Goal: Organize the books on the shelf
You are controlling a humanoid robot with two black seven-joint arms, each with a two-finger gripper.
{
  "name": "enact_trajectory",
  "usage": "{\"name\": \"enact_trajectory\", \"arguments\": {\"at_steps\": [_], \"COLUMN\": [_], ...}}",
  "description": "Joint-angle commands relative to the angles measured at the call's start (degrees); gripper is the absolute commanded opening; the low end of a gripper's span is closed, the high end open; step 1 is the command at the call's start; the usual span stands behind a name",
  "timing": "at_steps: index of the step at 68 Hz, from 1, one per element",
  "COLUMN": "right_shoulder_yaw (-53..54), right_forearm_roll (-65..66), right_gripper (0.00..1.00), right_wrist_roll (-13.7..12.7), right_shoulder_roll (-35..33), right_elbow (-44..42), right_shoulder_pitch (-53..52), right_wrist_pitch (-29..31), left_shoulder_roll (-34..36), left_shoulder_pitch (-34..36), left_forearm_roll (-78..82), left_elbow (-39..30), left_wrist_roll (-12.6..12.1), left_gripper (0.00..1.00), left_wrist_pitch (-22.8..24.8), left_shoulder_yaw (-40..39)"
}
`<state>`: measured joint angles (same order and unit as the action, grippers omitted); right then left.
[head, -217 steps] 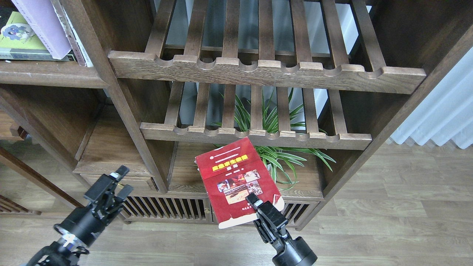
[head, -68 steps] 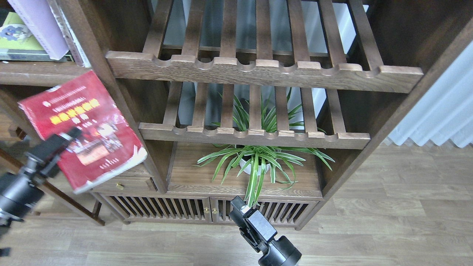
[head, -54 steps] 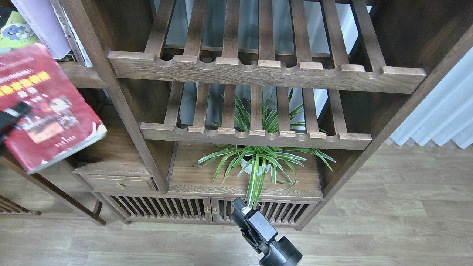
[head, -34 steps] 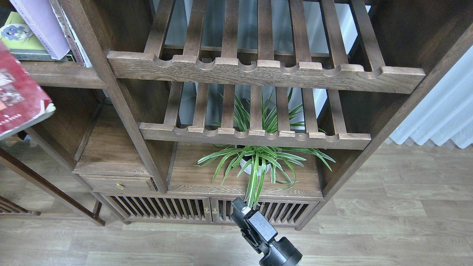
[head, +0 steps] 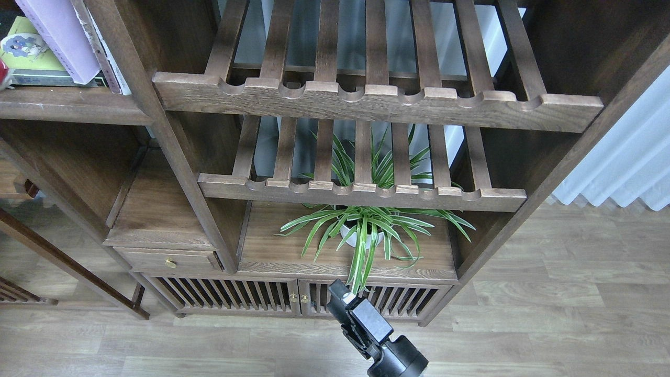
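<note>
The red book (head: 3, 73) has almost left view at far left, probably nearing the shelf (head: 68, 104); right hand (head: 343, 303) empty, opening unclear.

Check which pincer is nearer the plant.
Right. The right pincer sits just below the plant, by its hanging leaf tips. The left pincer is out of frame, so its distance can't be judged.

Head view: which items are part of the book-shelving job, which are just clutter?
Job:
- lavender book, leaning
- yellow-green book, lying flat
- red book, only a sliver at the left edge
- shelf under them

Not the job:
- slatted racks
- potted plant
- drawer
- right pincer, holding nothing
</note>
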<state>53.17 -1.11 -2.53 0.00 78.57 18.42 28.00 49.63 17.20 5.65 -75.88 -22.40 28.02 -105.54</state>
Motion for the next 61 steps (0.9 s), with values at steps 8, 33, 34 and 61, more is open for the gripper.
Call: {"name": "enact_trajectory", "arguments": {"at_steps": [8,33,34,61], "right_shoulder_yaw": [0.01,-0.08,-0.08,0.01], "right_forearm_roll": [-0.12,-0.12,-0.12,-0.30], "right_gripper": [1.00,1.00,1.00,1.00], "right_wrist_roll": [0.07,0.07,0.07,0.16], "right_shoulder_roll": [0.00,0.00,0.00,0.00], "right_elbow": [0.00,0.00,0.00,0.00], "right_shoulder_pitch": [0.03,0.03,0.03,0.03], "right_wrist_pitch": [0.00,0.00,0.00,0.00], "left_shoulder_roll": [-0.85,-6.92,-7.18,-11.57], "left_shoulder_pitch": [8.20,26.74,27.27,38.61], "left_forearm_roll": [11.57,27.31,27.57,31.88], "left_elbow": [2.40,8.55,8.73,14.35], "left_wrist_roll": [-0.36,-3.35,-3.44,-4.58], "left_gripper": [0.04,0.04,0.04,0.04], "left_wrist_pitch": [-0.02,-0.02,-0.02,-0.02], "left_shoulder_yaw": [0.07,6.31,6.49,13.08]}}
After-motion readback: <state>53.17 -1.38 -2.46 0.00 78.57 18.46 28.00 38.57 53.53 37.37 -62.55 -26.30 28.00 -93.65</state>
